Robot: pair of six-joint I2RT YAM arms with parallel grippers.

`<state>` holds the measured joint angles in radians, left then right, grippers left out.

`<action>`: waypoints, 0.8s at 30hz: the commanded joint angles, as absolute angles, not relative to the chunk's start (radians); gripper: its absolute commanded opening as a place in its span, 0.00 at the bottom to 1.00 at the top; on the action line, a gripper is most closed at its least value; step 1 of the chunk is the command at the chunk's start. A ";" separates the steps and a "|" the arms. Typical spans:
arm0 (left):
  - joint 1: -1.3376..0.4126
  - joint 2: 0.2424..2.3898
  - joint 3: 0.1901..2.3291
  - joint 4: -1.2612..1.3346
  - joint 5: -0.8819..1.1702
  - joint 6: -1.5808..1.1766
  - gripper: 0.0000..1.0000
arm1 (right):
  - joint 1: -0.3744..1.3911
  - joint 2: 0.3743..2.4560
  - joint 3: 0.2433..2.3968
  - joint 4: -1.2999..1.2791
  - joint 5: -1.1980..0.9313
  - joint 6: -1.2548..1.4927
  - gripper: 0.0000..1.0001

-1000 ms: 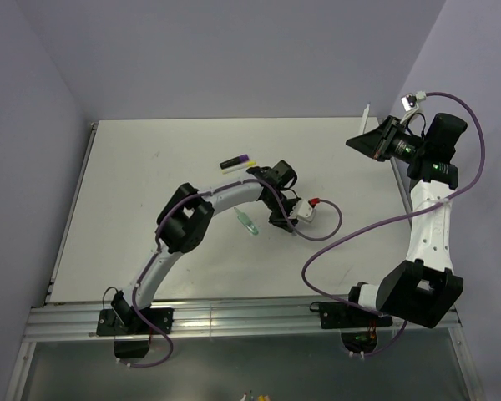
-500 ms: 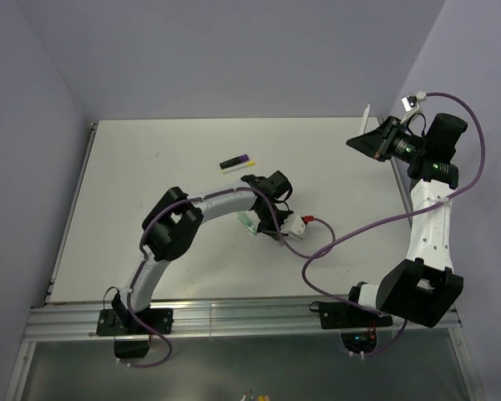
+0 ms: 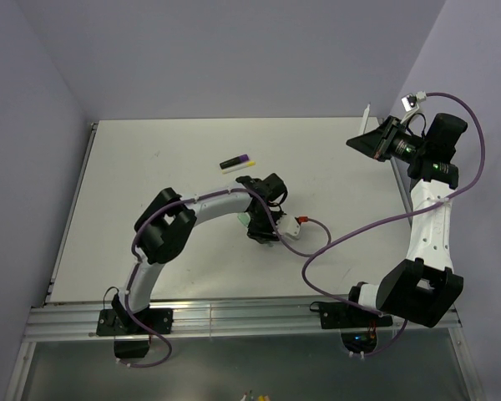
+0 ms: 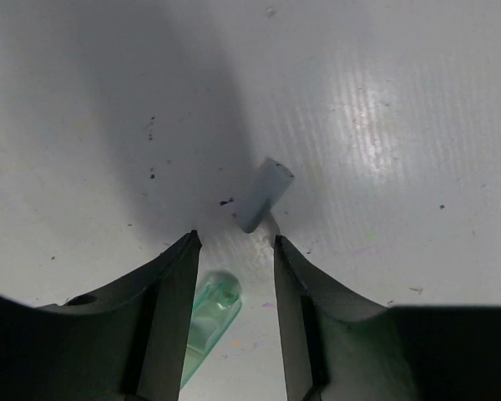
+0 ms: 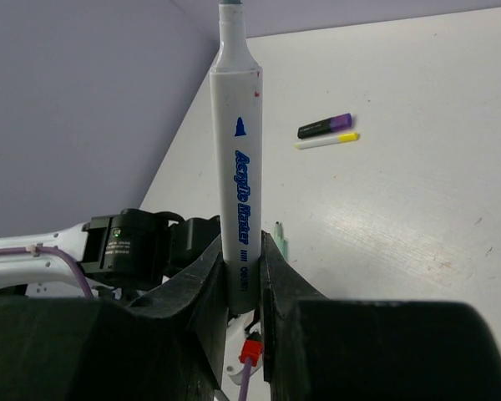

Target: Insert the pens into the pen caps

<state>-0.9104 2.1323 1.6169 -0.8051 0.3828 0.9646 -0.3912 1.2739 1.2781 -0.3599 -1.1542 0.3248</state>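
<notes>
In the left wrist view my left gripper stands open just above the table. A translucent green pen lies between its jaws, close to the left finger. A short grey pen cap lies on the table just beyond the fingertips. My right gripper is raised at the right side and shut on a grey-white pen, which stands upright with its tip up. A black pen with a purple tip and a pale yellow-white pen lie side by side at mid table.
The left arm arches over the table's middle, its gripper pointing down. A purple cable loops across the table from the right arm. The table's right edge runs beneath the right gripper.
My left gripper has drawn back to the left, over the green pen, and its jaws have closed and then opened wider. The right arm has not moved.
</notes>
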 commanded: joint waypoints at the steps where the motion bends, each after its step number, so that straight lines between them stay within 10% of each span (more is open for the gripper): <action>1: -0.926 2.172 1.701 -0.883 0.293 0.948 0.46 | -0.399 1.261 1.325 -0.344 -1.170 0.328 0.00; 24: -1.118 2.301 1.796 -0.988 0.054 1.000 0.37 | -0.422 1.235 1.327 -0.344 -1.200 0.339 0.00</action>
